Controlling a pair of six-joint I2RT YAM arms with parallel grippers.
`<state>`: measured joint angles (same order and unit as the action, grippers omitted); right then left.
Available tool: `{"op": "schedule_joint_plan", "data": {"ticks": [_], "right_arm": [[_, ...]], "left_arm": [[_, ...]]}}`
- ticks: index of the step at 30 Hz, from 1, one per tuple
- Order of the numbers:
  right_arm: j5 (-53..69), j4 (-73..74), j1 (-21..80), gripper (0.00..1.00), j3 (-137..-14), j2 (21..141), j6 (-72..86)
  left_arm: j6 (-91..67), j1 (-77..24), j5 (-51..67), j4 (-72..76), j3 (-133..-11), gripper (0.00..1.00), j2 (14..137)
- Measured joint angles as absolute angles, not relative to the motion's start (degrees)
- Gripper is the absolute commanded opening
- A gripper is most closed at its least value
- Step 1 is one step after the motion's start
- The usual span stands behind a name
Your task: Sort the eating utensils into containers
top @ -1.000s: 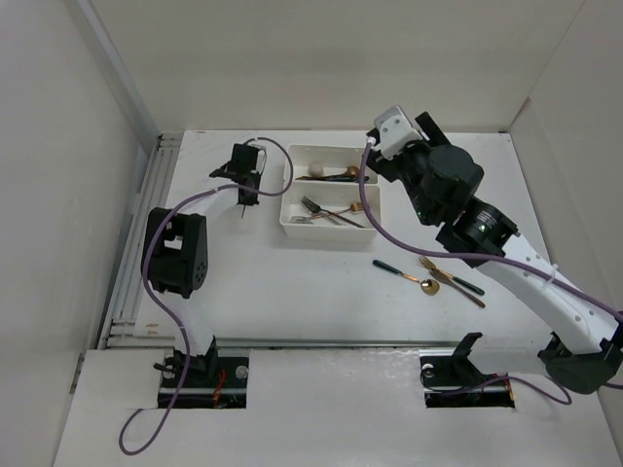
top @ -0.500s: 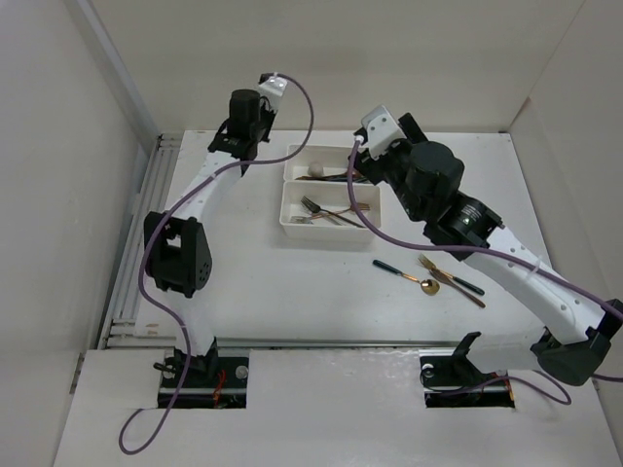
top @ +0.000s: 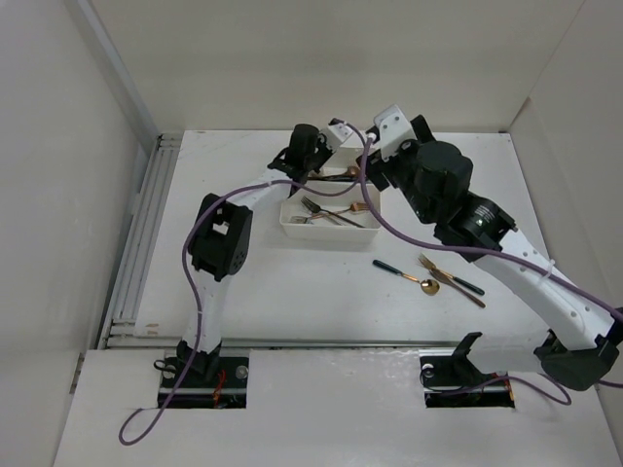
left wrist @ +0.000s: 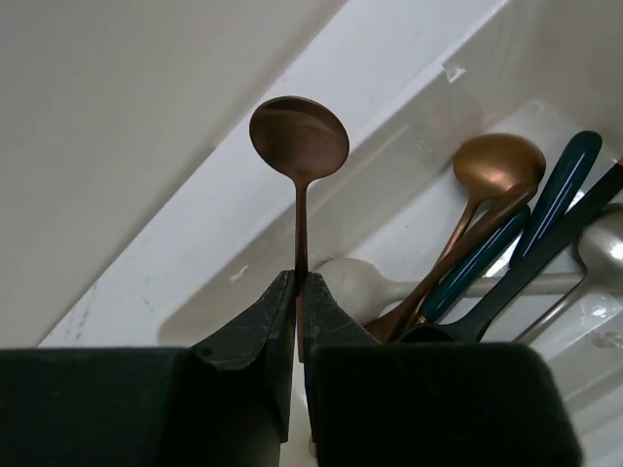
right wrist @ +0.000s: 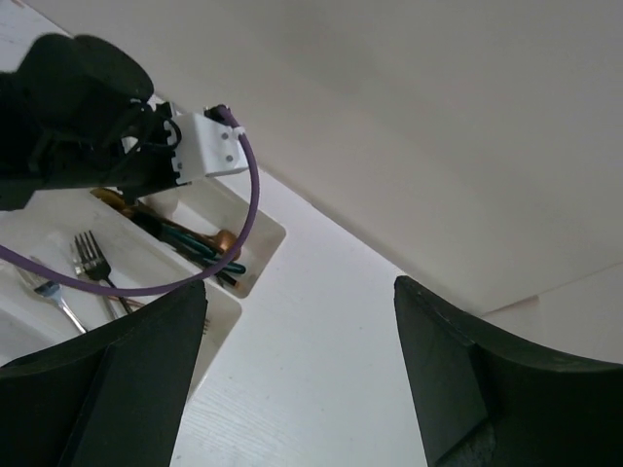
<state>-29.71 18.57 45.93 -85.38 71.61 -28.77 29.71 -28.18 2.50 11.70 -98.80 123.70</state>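
Note:
My left gripper [left wrist: 298, 282] is shut on the thin handle of a copper spoon [left wrist: 299, 136], bowl pointing away, held over the far white tray [left wrist: 409, 68]. That tray holds several spoons [left wrist: 492, 165]: gold bowls with dark green handles and a pale one. In the top view my left gripper [top: 311, 171] is at the far tray's left end. The near tray [top: 321, 233] holds forks [top: 331, 212]. My right gripper [right wrist: 300, 292] is open and empty, raised above the table just right of the trays. A few utensils [top: 430, 277] lie on the table right of centre.
The white back wall is close behind the trays. The left arm's purple cable [right wrist: 243, 214] hangs over the trays in the right wrist view. The right arm [top: 487, 233] stretches above the loose utensils.
My left arm has swung from the table's left side across to the far tray, carrying the copper spoon. My right arm has barely shifted.

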Motion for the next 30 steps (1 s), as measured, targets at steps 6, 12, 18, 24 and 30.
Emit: {"op": "schedule_joint_plan", "data": {"ticks": [6,12,18,24,30], "right_arm": [[-19.42,26.13,37.67,1.00,-86.59,70.94,-20.01],[-5.43,33.65,29.43,1.00,-81.67,70.83,-12.43],[2.66,35.18,22.44,1.00,-67.46,69.32,0.54],[6.09,36.01,13.23,1.00,-61.60,66.48,12.58],[0.30,37.21,6.90,1.00,-72.40,64.75,17.02]], "left_arm": [[30.24,-29.56,0.19,11.99,-100.95,0.27,128.79],[29.63,-29.89,0.89,12.47,-98.32,0.56,126.10],[24.29,-29.91,0.73,9.19,-101.36,0.58,124.03],[24.58,-30.28,6.35,-0.69,-104.31,0.67,116.81],[42.54,-39.90,18.37,-18.37,-106.04,0.77,108.60]]}}
